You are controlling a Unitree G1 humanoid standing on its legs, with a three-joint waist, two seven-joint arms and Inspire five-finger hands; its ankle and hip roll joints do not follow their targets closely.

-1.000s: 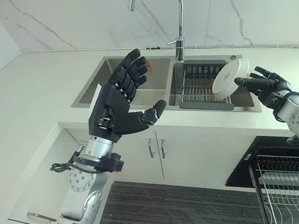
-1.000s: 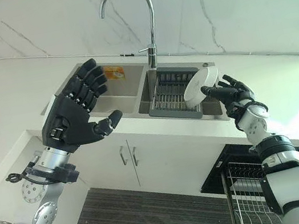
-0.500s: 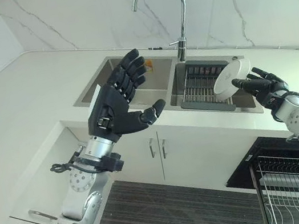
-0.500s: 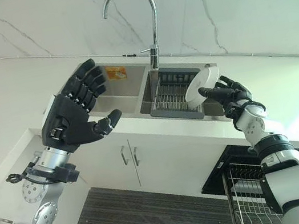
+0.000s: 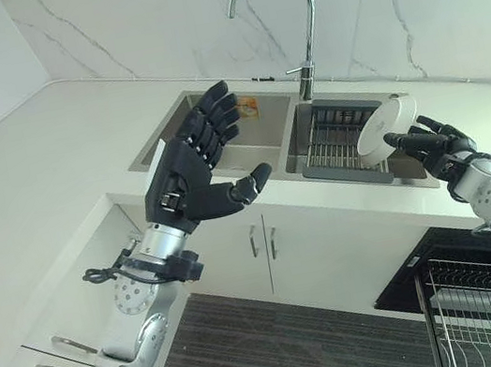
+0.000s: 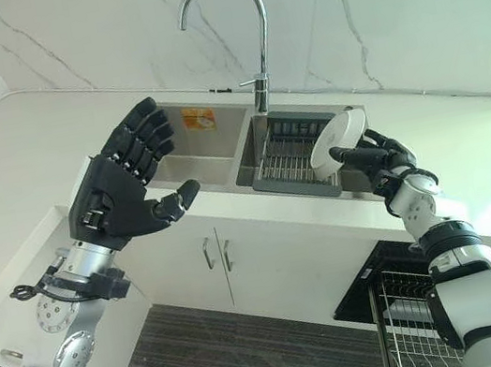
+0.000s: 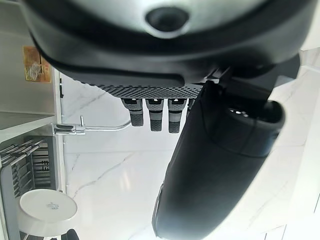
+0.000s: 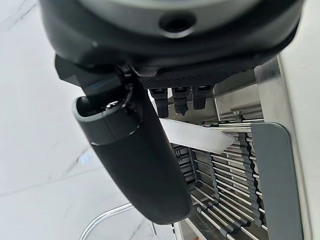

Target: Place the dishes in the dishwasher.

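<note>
Right hand (image 5: 444,150) still pinching white plate (image 5: 385,127), seemingly lifted slightly above sink rack (image 5: 337,134), left hand (image 5: 193,169) spread

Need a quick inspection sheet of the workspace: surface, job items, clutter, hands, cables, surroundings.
Surface: white countertop with a double steel sink.
Job's things: white plate held on edge over the drying rack in the sink's right basin; dishwasher rack pulled out at lower right.
Clutter: nothing seen.
Hands: right hand pinches the plate's edge; left hand open, raised in front of the sink, holding nothing.
Cables: black cables on the left arm.
Surroundings: faucet, marble wall, white cabinet doors.
</note>
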